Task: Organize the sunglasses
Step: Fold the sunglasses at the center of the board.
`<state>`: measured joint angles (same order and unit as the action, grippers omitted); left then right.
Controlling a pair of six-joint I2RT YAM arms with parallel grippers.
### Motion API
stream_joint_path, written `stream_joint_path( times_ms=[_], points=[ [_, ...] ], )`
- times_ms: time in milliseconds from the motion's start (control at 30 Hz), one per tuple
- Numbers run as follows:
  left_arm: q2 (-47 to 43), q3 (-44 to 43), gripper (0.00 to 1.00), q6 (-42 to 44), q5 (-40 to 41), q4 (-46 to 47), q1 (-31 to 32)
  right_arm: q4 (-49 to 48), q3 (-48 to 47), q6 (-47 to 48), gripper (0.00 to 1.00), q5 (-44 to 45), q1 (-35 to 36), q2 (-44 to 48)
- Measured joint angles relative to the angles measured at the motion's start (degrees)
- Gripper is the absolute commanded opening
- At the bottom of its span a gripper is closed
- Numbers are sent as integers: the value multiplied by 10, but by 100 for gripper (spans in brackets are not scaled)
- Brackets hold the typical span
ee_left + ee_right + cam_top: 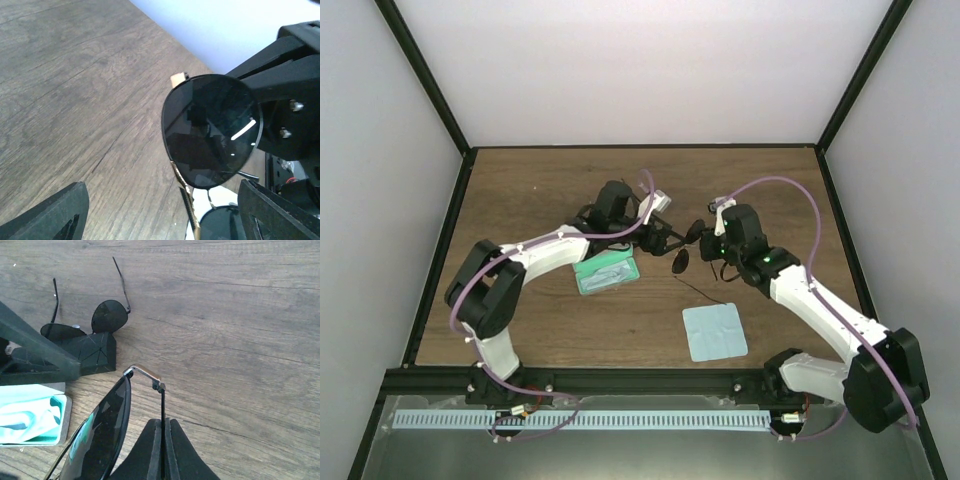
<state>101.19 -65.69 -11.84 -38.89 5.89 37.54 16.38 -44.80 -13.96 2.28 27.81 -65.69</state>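
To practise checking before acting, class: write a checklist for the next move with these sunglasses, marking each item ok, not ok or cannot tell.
1. Right pincer shut on the held sunglasses' arm: ok.
2. Left pincer open: ok.
3. Its fingers flank the held sunglasses: cannot tell.
4. Second sunglasses resting on the table: ok.
5. Case free to receive a pair: cannot tell.

Wood table (520,200) w/ clear case (606,273) left-ctr, blue cloth (714,331) nearer front.
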Motion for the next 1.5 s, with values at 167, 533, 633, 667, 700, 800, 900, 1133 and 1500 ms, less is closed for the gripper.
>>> stream_joint_path(
  times_ms=[167, 533, 633, 667, 700, 800, 900, 1133, 1500],
  points=[
    [34, -10, 72, -5, -3, 0, 4, -2, 0, 0, 1, -2, 1, -5],
    [64, -17, 64, -24, -33, 24, 11, -4, 0, -7, 1, -11, 1, -19],
    [64, -13, 64, -32, -35, 35, 11, -7, 0, -21, 1, -25, 0, -32],
    [65, -12, 65, -35, -36, 41, 11, -9, 0, -26, 1, -31, 0, -36],
    [66, -9, 65, -38, -37, 47, 11, -11, 0, -32, 1, -38, -1, -39],
    [74, -8, 67, -47, -42, 59, 11, -16, 0, -47, 1, -52, -3, -44],
    [77, -5, 72, -54, -45, 69, 10, -16, 0, -57, 1, -56, -4, -46],
    [77, 11, 100, -69, -37, 101, 9, -6, -7, -60, 1, -47, -3, -48],
    [-67, 149, 100, -116, 74, 176, -12, 51, -89, -30, 1, 106, 10, -100]
  ],
)
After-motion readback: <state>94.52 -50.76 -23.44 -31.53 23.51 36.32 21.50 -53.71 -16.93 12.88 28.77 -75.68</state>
